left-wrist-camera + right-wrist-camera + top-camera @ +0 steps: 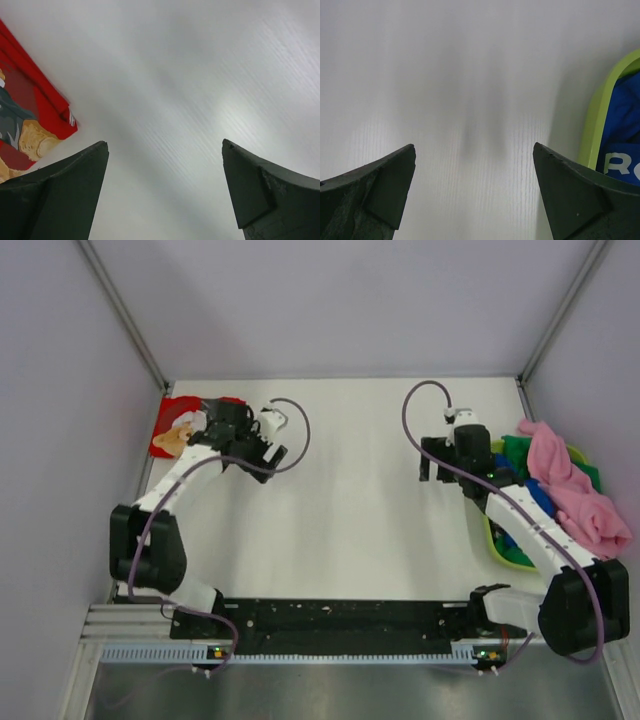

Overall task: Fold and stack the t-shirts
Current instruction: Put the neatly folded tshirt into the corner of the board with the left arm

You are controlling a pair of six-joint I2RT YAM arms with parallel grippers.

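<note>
The red t-shirt (172, 428) with the teddy-bear print lies folded at the table's far left corner; its edge shows in the left wrist view (35, 115). My left gripper (265, 458) is open and empty over bare table just right of it (165, 150). The pink t-shirt (575, 485), the dark green one (517, 450) and the blue one (540, 495) are heaped in the lime-green basket (497, 545) at the right. My right gripper (434, 472) is open and empty over bare table left of the basket (474, 150). The blue shirt (625, 135) with white lettering shows inside the rim (600, 110).
Pale walls close the table at the back and both sides. The pink shirt hangs over the basket's far and right rim. Both arms' purple cables loop above the wrists. A white table surface (350, 500) lies between the two grippers.
</note>
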